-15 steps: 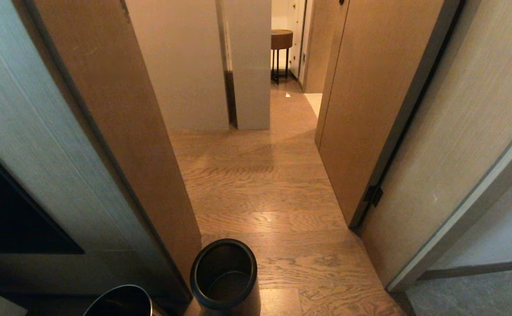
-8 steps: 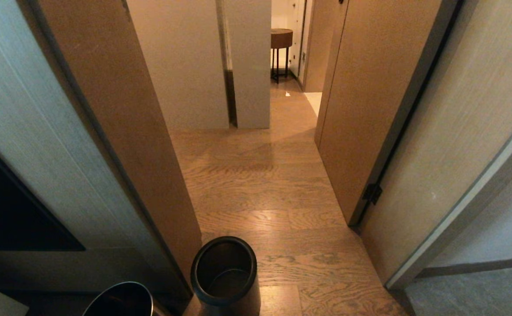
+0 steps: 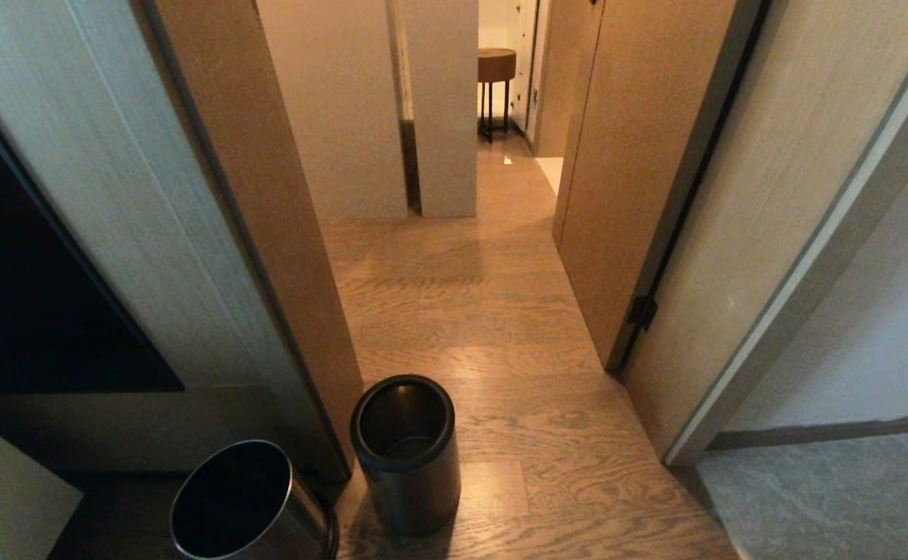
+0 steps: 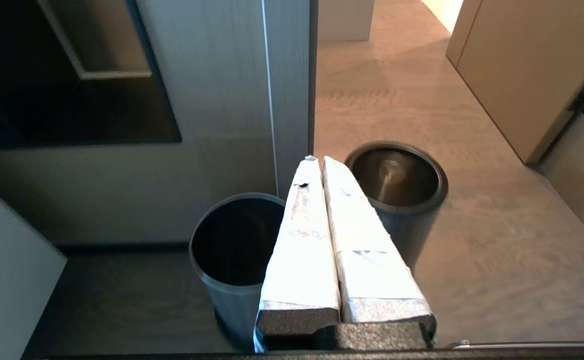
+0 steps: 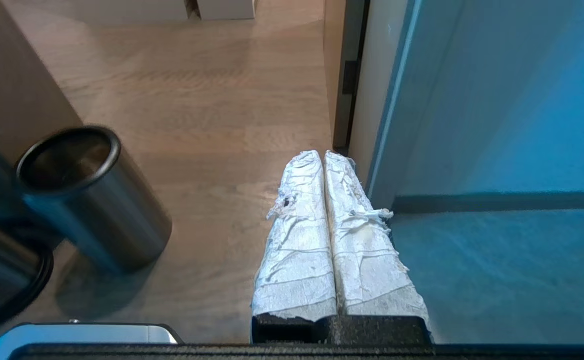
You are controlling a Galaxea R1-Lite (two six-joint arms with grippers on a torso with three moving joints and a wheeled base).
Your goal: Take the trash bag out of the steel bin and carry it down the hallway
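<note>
Down by my feet, on the wooden floor, stands the steel bin (image 3: 405, 451), upright just beside the end of a brown wall panel (image 3: 267, 233). It is a small dark cylinder with a thick black ring round its mouth. From my head I look into it and make out only bare metal and the curve of its bottom; I can see no trash bag in it or anywhere else in my views. A second bin (image 3: 240, 502), with a thin bright rim, stands near it on darker floor, and its lower side is cut off by the edge of the head view. Its inside is too dark to read.

Neither of my arms shows from the head. My left pincer (image 4: 317, 159) shows only from its own wrist: two fingers wrapped in white tape, pressed together, grasping nothing, hanging above and between the two bins. My right pincer (image 5: 322, 152) is likewise clenched on nothing, its tape torn and wrinkled, above the floor where wood meets grey stone beside a door frame (image 5: 367, 100). That wrist view shows the steel bin's brushed side, which the head view foreshortens.

Ahead, the hallway (image 3: 461, 295) runs between the panel and an open door (image 3: 625, 171). Far down it a small round table (image 3: 496, 66) stands, its top cut by the wall.
</note>
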